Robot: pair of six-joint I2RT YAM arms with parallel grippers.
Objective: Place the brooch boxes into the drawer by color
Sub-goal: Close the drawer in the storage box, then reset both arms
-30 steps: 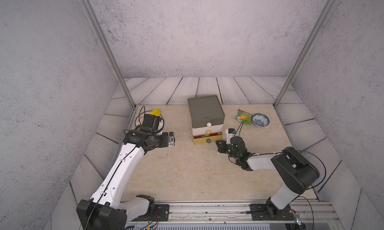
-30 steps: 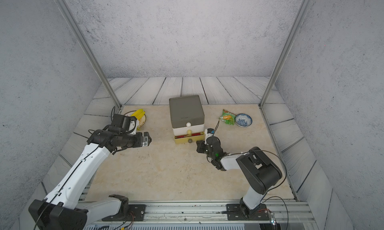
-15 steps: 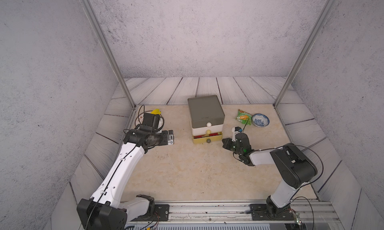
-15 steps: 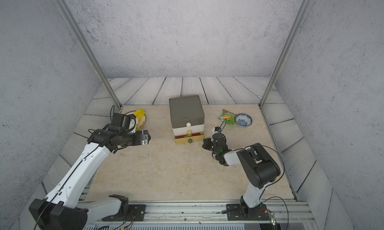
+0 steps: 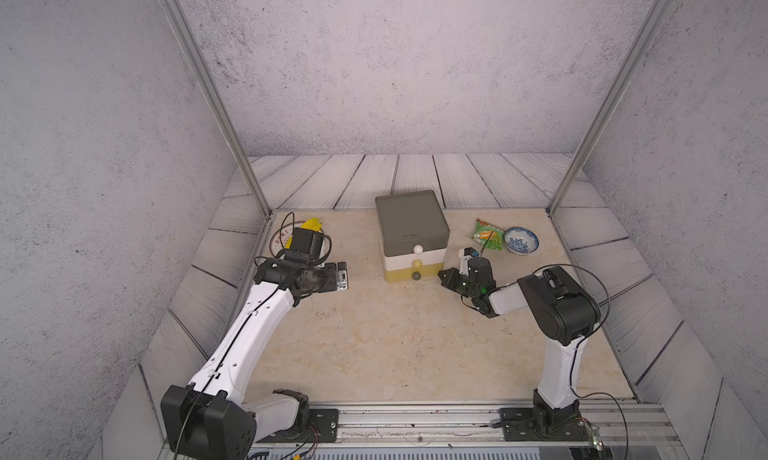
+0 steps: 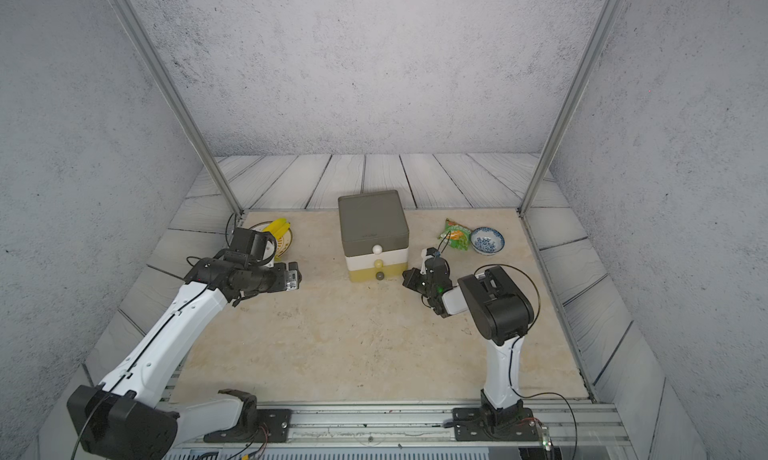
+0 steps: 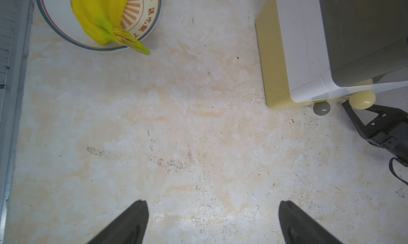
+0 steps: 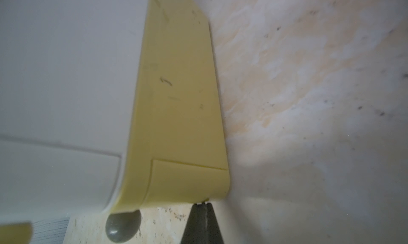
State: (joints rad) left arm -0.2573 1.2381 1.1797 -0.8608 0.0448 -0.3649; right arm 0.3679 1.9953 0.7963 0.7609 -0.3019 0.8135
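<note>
The drawer [image 5: 411, 229] [image 6: 372, 225] stands at the back middle with its grey, white and yellow tiers all pushed in. No brooch boxes are in view. My right gripper [image 5: 441, 275] [image 6: 405, 275] [image 8: 202, 204] is shut and empty. Its tip touches the front corner of the yellow tier [image 8: 181, 99], to the right of the grey knob [image 8: 122, 227]. My left gripper [image 5: 343, 275] [image 6: 296, 275] [image 7: 212, 206] hangs open over bare table, left of the drawer [image 7: 298, 44], with nothing between its fingers.
A plate [image 5: 279, 238] [image 7: 57, 22] with a banana [image 7: 97, 17] sits at the back left, behind my left arm. A green snack bag [image 5: 486, 234] and a blue-patterned bowl [image 5: 520, 240] lie right of the drawer. Metal frame posts stand at the table's back corners.
The yellow tier stood slightly pulled out with red showing inside; it is now pushed in. My right gripper moved up to the cabinet's front. The left arm barely moved.
</note>
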